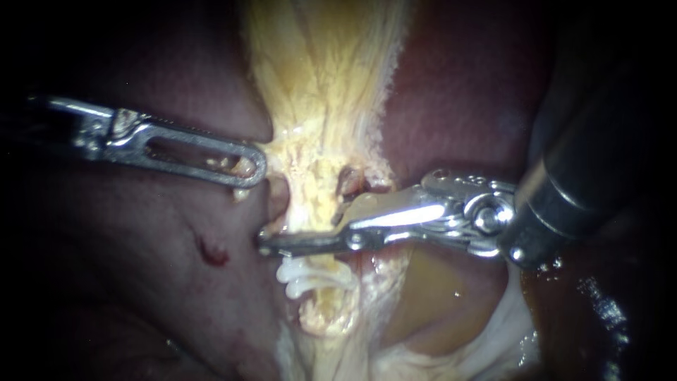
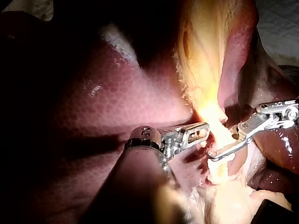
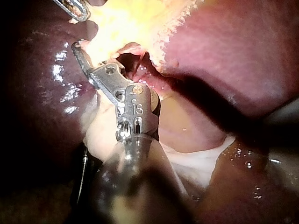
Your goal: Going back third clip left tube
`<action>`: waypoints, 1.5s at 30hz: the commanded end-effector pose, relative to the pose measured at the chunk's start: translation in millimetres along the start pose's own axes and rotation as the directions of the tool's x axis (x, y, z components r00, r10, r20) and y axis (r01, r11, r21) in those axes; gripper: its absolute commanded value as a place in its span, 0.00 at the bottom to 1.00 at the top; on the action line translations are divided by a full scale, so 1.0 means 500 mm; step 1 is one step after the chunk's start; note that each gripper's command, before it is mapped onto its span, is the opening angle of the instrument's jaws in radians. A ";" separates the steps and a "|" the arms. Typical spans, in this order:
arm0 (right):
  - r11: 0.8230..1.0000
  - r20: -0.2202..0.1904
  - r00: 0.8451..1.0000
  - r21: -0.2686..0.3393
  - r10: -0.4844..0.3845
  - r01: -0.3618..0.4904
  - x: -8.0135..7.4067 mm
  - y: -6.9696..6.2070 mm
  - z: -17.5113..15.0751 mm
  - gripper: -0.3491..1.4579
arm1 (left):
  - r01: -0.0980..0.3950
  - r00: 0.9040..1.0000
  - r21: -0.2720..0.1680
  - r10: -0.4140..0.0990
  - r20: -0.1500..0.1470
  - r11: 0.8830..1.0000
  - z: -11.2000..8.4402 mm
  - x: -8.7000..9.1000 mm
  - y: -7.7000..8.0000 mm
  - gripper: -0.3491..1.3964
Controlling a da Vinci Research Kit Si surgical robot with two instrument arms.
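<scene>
A yellowish tube (image 1: pixel 314 204) runs down the middle of the endoscope view, with white clips (image 1: pixel 303 274) across it lower down. My right instrument (image 1: pixel 296 241) reaches in from the right. Its jaws stand slightly open just above the clips, with one jaw lying in front of the tube and the other hidden behind it. My left instrument (image 1: pixel 252 169) comes from the left, its windowed jaws shut on the yellowish tissue (image 1: pixel 276 159) at the tube's left edge. Both also show in the left wrist view, the left instrument (image 2: pixel 203 133) facing the right instrument (image 2: pixel 216 154).
Dark red liver (image 1: pixel 141 282) lies on both sides of the tube, with a small red spot (image 1: pixel 213 252) on the left part. A smooth tan bulge (image 1: pixel 437 296), edged with white tissue, sits below the right instrument's wrist. Pale fatty tissue (image 1: pixel 324 70) fans out above.
</scene>
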 end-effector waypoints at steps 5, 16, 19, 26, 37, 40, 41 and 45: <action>1.000 0.000 1.000 0.001 0.000 0.000 -0.0004 0.0000 0.0001 0.00 | -0.001 1.000 0.001 0.001 -0.001 1.000 -0.0002 0.0000 0.0001 0.00; 0.984 -0.048 0.983 -0.031 -0.177 0.175 -0.0022 0.0007 0.0038 0.46 | -0.001 1.000 0.001 0.001 -0.001 1.000 -0.0002 0.0000 0.0002 0.00; 0.970 -0.046 0.970 -0.059 -0.238 0.235 -0.0027 0.0016 0.0046 0.47 | -0.001 1.000 0.001 0.001 -0.001 1.000 -0.0002 0.0000 0.0002 0.00; 0.919 -0.026 0.926 -0.128 -0.378 0.372 -0.0042 0.0045 0.0013 0.47 | -0.001 1.000 0.001 0.001 -0.001 1.000 -0.0002 0.0000 0.0002 0.00; 0.875 -0.002 0.883 -0.130 -0.470 0.466 -0.0078 0.0029 -0.0107 0.47 | -0.001 1.000 0.001 0.001 -0.001 1.000 -0.0003 0.0001 0.0002 0.00; 0.866 0.002 0.872 -0.122 -0.489 0.486 -0.0085 0.0016 -0.0151 0.47 | -0.001 1.000 0.002 0.001 -0.001 1.000 -0.0004 0.0001 0.0002 0.00; 0.860 0.005 0.867 -0.124 -0.497 0.494 -0.0086 0.0013 -0.0164 0.47 | -0.001 1.000 0.002 0.001 -0.001 1.000 -0.0004 0.0001 0.0002 0.00; 0.847 0.013 0.855 -0.130 -0.519 0.516 -0.0086 -0.0001 -0.0218 0.47 | -0.001 1.000 0.002 0.001 -0.001 1.000 -0.0003 0.0000 0.0002 0.00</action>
